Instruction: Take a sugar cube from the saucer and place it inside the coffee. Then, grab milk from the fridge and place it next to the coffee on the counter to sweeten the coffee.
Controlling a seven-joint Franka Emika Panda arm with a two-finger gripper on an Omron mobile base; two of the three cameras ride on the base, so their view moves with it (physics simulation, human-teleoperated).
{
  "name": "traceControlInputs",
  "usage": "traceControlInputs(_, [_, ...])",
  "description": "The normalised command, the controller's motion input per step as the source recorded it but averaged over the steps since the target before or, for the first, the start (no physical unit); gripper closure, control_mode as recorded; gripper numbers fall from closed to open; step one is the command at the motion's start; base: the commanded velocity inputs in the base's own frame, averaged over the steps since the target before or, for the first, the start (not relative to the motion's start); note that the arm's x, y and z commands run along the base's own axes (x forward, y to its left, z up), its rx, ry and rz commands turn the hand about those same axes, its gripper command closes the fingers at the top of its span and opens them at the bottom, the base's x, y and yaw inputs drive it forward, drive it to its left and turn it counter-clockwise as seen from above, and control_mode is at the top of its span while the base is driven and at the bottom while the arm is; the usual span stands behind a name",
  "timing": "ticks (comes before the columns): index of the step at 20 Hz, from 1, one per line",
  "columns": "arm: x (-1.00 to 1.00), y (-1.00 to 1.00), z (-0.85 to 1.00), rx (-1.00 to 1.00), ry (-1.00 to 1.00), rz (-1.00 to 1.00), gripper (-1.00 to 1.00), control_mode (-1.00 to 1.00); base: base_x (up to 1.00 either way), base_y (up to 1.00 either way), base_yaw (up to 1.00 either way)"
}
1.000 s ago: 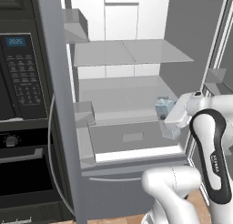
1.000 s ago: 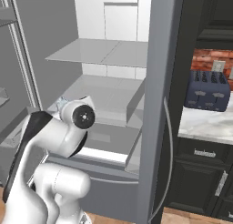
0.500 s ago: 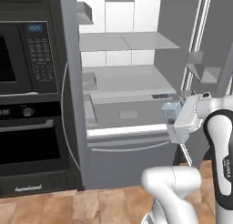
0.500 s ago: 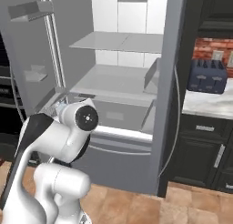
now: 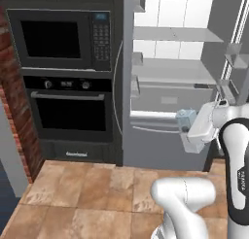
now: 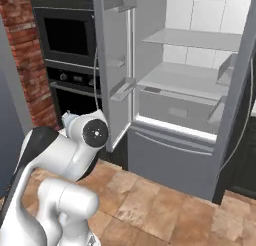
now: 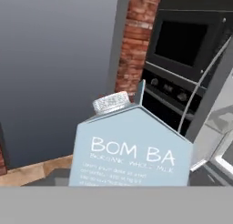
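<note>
Blue-grey and gabled, the milk (image 7: 132,148) sat close against the hand camera, its silver cap uppermost and its printed face square to the lens; in the left base view the same carton (image 5: 185,120) showed at the end of the arm, clear of the shelves and in front of the open fridge (image 5: 170,77); the gripper (image 5: 190,128) appeared clamped about it, jaws standing fairly wide on the carton's body, though the fingertips themselves were hidden behind it. The black wall oven (image 5: 68,73) stood to the left of the fridge, with a brick wall (image 7: 134,41) beyond it; the tiled floor (image 6: 165,200) lay below.

By the look of things the milk stage was in hand: the carton was out of the fridge and being carried; neither the coffee nor the counter could be seen from here, so whether the sugar cube was in the cup could not be told. The next move would seem to call for bringing the base round to the counter, keeping the carton upright, and setting it down just beside the cup without knocking it.
</note>
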Motion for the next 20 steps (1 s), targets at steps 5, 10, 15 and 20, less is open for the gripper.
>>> traceControlInputs(5, [0.0,0.0,0.0,0.0,0.0,0.0,1.0,1.0,-0.51,0.6,0.68])
traceControlInputs(10, [0.0,0.0,0.0,0.0,0.0,0.0,1.0,1.0,-0.35,0.59,0.75])
traceControlInputs(15, [0.0,0.0,0.0,0.0,0.0,0.0,1.0,1.0,-0.25,0.5,0.78])
traceControlInputs(20, [0.0,0.0,0.0,0.0,0.0,0.0,1.0,1.0,-0.36,0.25,0.76])
